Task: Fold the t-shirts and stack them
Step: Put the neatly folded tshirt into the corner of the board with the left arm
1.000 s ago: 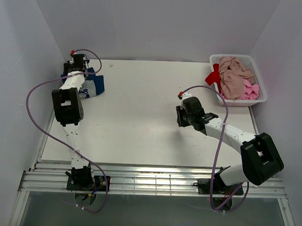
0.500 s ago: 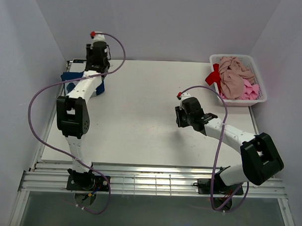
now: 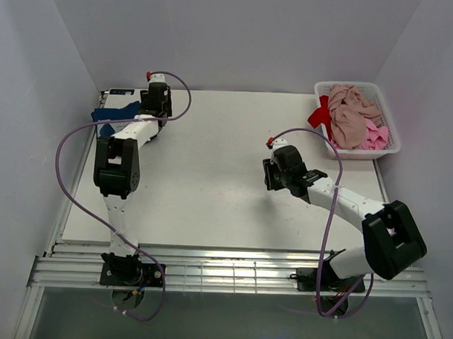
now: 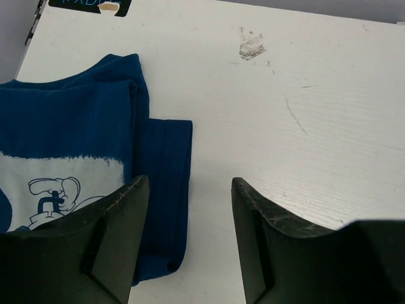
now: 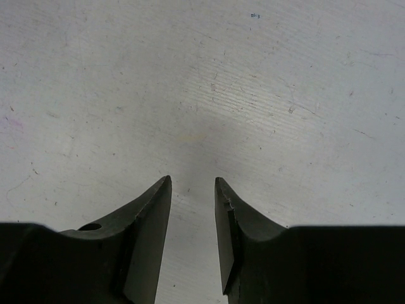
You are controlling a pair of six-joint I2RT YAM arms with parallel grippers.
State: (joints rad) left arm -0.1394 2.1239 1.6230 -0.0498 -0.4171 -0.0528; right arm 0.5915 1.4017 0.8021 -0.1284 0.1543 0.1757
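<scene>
The navy blue t-shirt (image 4: pixel 76 145) with its white printed graphic lies folded flat at the table's far left corner; it also shows in the top view (image 3: pixel 109 112). My left gripper (image 4: pixel 186 185) is open and empty, just right of the shirt's edge, and in the top view (image 3: pixel 154 101) it is at the far left. My right gripper (image 5: pixel 192 180) is open a little and empty over bare table, mid-right in the top view (image 3: pixel 269 175). A dusty pink-beige tee (image 3: pixel 347 118), a bright pink tee (image 3: pixel 375 136) and a red tee (image 3: pixel 319 115) lie crumpled in the basket.
The white slotted plastic basket (image 3: pixel 361 153) stands at the far right corner. White walls close in the table on the left, back and right. A black label (image 4: pixel 88 5) sits at the table's far left edge. A metal rail runs along the near edge by the arm bases.
My left gripper has left the navy shirt, risen, and come down a little to its right, open. The shirt stays folded in the corner. The right arm has hardly moved.
</scene>
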